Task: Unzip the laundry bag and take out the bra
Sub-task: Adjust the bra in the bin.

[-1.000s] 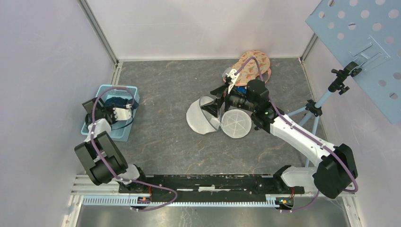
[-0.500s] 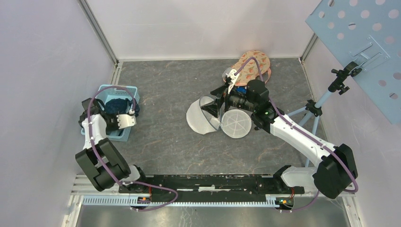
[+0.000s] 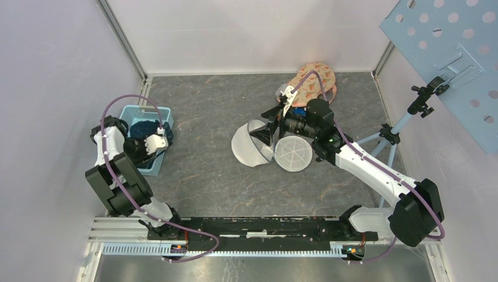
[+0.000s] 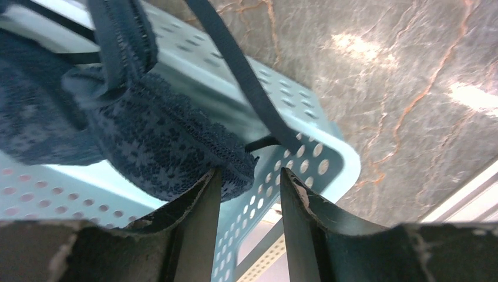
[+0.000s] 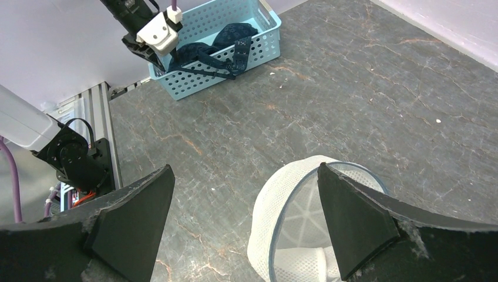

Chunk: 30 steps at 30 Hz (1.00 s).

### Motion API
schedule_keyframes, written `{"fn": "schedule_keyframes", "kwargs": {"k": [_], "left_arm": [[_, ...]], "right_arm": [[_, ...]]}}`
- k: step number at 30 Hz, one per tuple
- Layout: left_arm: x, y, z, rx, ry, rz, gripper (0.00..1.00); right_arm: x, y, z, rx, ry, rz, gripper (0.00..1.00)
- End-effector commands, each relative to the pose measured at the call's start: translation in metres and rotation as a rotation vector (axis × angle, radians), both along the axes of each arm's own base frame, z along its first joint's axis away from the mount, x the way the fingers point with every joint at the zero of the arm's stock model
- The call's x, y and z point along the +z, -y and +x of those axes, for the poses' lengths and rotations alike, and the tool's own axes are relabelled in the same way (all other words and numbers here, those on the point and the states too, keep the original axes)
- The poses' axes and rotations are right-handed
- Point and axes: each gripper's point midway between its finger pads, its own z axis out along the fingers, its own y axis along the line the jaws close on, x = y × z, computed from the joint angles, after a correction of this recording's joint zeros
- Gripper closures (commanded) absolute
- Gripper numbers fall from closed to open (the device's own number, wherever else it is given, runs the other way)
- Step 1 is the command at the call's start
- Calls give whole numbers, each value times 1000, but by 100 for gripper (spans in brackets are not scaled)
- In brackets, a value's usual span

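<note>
right wrist | bra (image 5: 218, 48) lengthwise in basket (image 5: 261, 46); strap (image 5: 202, 71) perhaps overhanging

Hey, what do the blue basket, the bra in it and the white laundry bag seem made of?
Basket: likely moulded plastic, pale blue and smooth, with rows of round holes.
Bra: dark blue lace fabric, judging by its patterned, scalloped edge; matte.
Laundry bag: fine white mesh, probably synthetic, semi-see-through on a stiff rim.

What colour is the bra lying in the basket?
The bra is dark blue with a lace pattern; the left wrist view shows it best.
</note>
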Motion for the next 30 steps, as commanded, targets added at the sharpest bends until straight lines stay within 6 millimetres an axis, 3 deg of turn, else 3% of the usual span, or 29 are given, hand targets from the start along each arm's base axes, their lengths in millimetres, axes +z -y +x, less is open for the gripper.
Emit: {"fn": "schedule_keyframes", "kwargs": {"k": [1,5,9,16,19,24,30], "left_arm": [[-2,12,-8,80,-58,-92,50],[-6,17,-12,99,-84,-119,42],[5,15,-5,162,-64,-139,37],[63,-11,36,337,83,-114,34],[78,-11,42,362,109,-120,31],[72,-2,35,367,91,-149,25],[42,-6,45,490,57,-178,30]], "right_arm": [[32,-3,4,8,72,42,2],[33,-4,6,6,70,44,2],[33,-5,6,7,63,46,2],[36,-5,6,9,72,47,2],[36,-4,5,8,72,45,2],[35,-4,5,9,73,44,2],[33,-6,6,12,60,47,2]]}}
